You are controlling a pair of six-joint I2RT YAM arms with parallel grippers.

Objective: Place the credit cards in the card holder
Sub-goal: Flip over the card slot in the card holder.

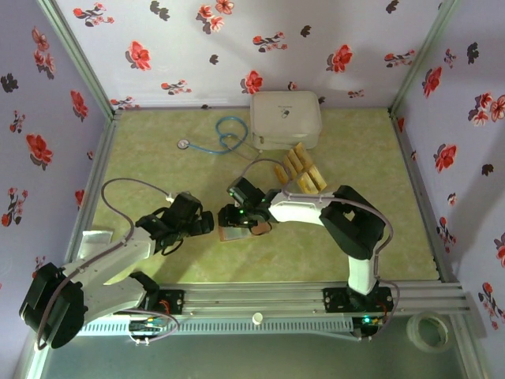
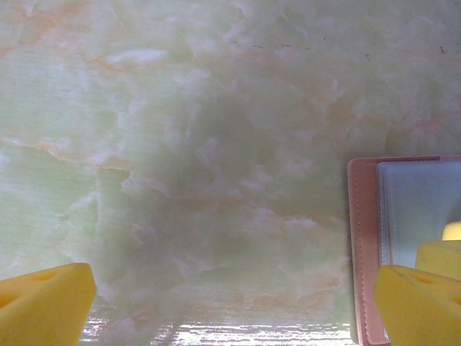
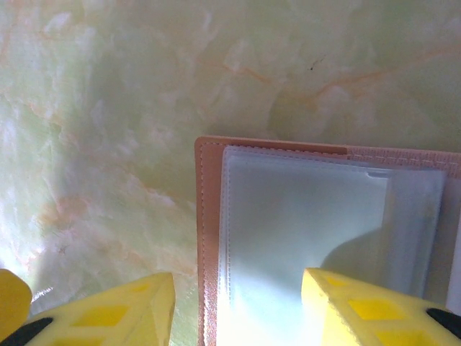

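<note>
Open card holder (image 3: 302,231) beneath right pincer (image 3: 238,295)

Left arm (image 1: 106,264) low, reaching toward the desk (image 1: 371,158) centre; left hand (image 2: 230,310) jaws spread wide; right arm (image 1: 347,221) elbow-bent, right hand (image 3: 238,310) facing desk centre, jaws partly apart.

No legible text or markings

Pale green marble, veined in orange, across the table (image 1: 371,237). Lilac walls (image 1: 197,47) strewn with red and black flowers. Reddish-brown stitched border and pale grey-blue inside on the card holder (image 3: 209,238). Golden-yellow credit cards (image 1: 300,170), right of centre. White case (image 1: 286,118) at the far side. Teal stethoscope (image 1: 213,148). Bright yellow on left gripper (image 2: 234,288) and right gripper (image 3: 239,288).
</note>
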